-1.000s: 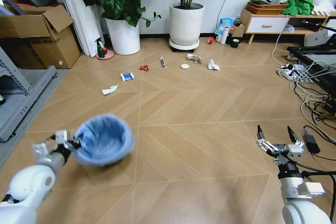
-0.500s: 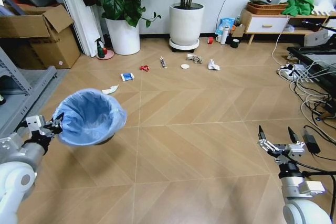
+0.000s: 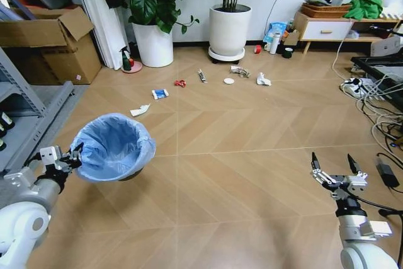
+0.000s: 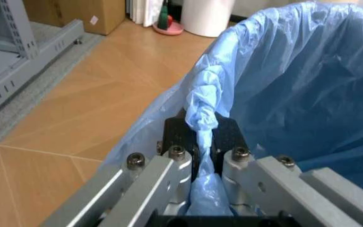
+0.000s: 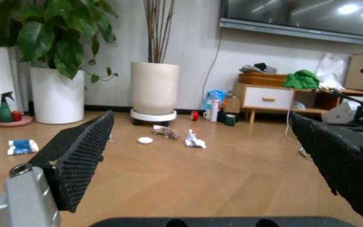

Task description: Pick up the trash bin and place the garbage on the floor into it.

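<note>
The trash bin [image 3: 113, 147], black and lined with a crinkled light-blue bag, hangs off the floor at the left. My left gripper [image 3: 69, 154] is shut on its rim; the left wrist view has the fingers [image 4: 200, 137] clamped on the bag-covered rim of the trash bin [image 4: 295, 94]. The garbage lies far ahead: a white paper wad [image 3: 140, 111], a blue-white wrapper [image 3: 160, 94], a red scrap [image 3: 180, 83], a dark tube [image 3: 201, 75], a white disc [image 3: 228, 81], a grey-brown wrapper [image 3: 239, 71] and another white wad [image 3: 263, 80]. My right gripper [image 3: 334, 168] is open and holds nothing, low at the right.
Two white plant pots [image 3: 227, 29] stand at the back wall, with a green spray bottle [image 3: 127, 61] beside them. A cardboard box [image 3: 50, 45] and a grey rack [image 3: 31, 124] line the left. Cables and a power strip [image 3: 371, 92] lie at the right.
My left arm swung the bin up and out to the left, then eased it slightly back. The head view has shifted a little. The right gripper stays open in place.
</note>
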You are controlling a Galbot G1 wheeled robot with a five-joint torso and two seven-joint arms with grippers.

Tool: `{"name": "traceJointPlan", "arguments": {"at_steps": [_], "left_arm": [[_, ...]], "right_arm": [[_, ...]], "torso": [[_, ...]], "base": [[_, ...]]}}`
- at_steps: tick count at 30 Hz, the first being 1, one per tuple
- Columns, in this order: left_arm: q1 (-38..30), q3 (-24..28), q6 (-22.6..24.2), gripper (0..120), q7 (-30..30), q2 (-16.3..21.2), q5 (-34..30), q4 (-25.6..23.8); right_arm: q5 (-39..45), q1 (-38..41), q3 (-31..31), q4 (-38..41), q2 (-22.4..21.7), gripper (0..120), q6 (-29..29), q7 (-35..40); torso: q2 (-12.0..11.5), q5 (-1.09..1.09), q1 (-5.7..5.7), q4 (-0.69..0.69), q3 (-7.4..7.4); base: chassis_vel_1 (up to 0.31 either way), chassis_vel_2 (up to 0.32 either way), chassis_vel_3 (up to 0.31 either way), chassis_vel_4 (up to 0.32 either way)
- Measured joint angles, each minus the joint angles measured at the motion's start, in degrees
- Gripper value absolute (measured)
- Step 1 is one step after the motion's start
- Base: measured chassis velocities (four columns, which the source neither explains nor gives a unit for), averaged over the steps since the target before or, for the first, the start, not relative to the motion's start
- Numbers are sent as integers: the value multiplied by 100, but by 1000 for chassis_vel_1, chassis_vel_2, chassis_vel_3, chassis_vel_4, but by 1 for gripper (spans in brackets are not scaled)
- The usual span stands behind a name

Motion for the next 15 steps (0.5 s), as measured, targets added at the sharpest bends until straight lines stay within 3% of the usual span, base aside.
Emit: {"name": "traceJointPlan", "arguments": {"at_steps": [7,15], "left_arm": [[48,5,2,1,1,-11,30,-45],[87,31,4,1,4,-44,71,-70]], "right_arm": [[27,-9,6,21,8,100,1,-9],[72,-13,8,23,8,100,17,-59]], "torso": [[0,-1,0,-2,0],[0,-1,0,-1,0]], "base": [[58,227,-56,-205],[-18,298,13,-296]]}}
